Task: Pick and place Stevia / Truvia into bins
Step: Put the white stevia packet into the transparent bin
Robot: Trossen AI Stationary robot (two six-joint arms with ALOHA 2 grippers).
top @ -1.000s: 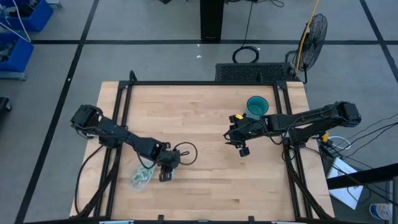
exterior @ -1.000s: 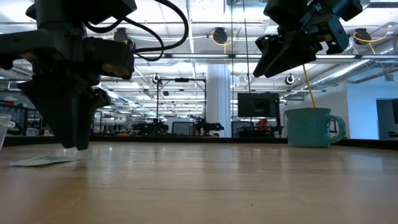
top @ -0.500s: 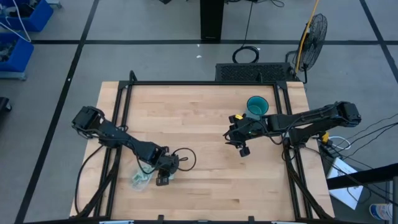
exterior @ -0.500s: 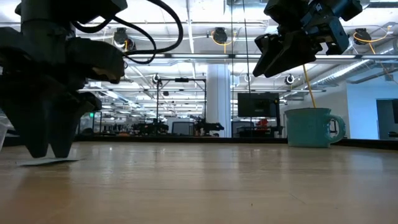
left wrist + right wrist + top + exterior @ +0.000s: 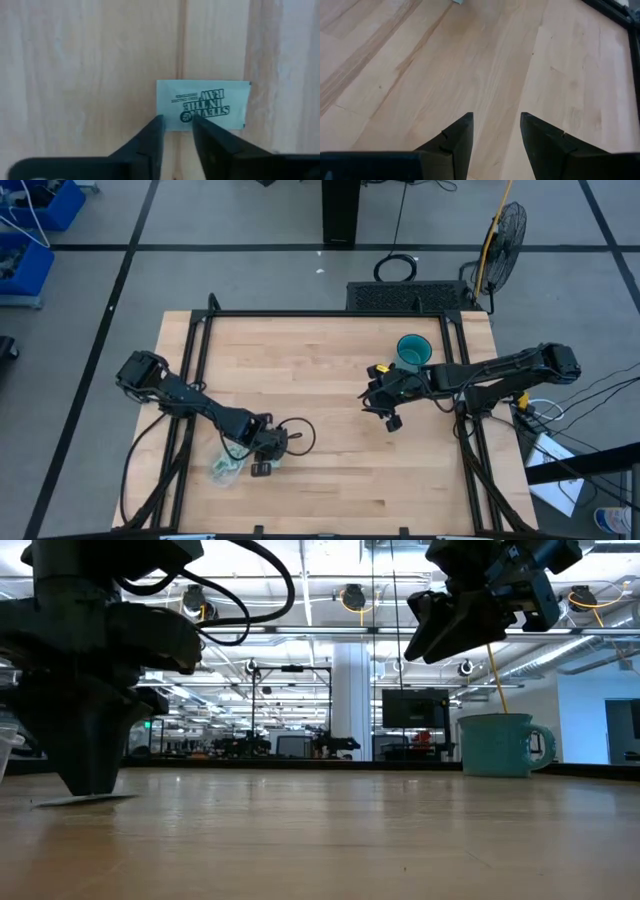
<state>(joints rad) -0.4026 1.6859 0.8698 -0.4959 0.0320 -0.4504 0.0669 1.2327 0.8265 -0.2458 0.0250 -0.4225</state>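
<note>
One pale green Stevia sachet [image 5: 202, 111] lies flat on the wood, and shows as a thin sliver [image 5: 82, 800] in the low view. More sachets sit in the clear tub [image 5: 226, 467] near the table's near-left corner. My left gripper [image 5: 177, 127] points straight down just right of the tub [image 5: 261, 468]. It is open by a narrow gap, with its tips at one long edge of the lone sachet. My right gripper [image 5: 388, 418] hangs open above the table, clear of everything, near the teal cup [image 5: 413, 350]. My left gripper comes from above, pointing down, with its tips at table height [image 5: 85, 785]. One fingertip [image 5: 200, 131] overlaps the sachet's long edge [image 5: 182, 128] and the other stands just off its corner. The sachet lies flat and unbent. I cannot tell whether the fingers touch it.
The teal cup [image 5: 497, 745] stands toward the far right. A loop of black cable [image 5: 298, 430] from the left arm lies beside its gripper. The tub's rim [image 5: 6, 745] shows at the low view's edge. Bare wood stretches across the table's middle [image 5: 320, 400].
My left gripper has moved toward the table's near edge and down until its tips reach the table at the sachet. Its fingers have drawn closer together in the last half second. The sachet has shifted slightly.
</note>
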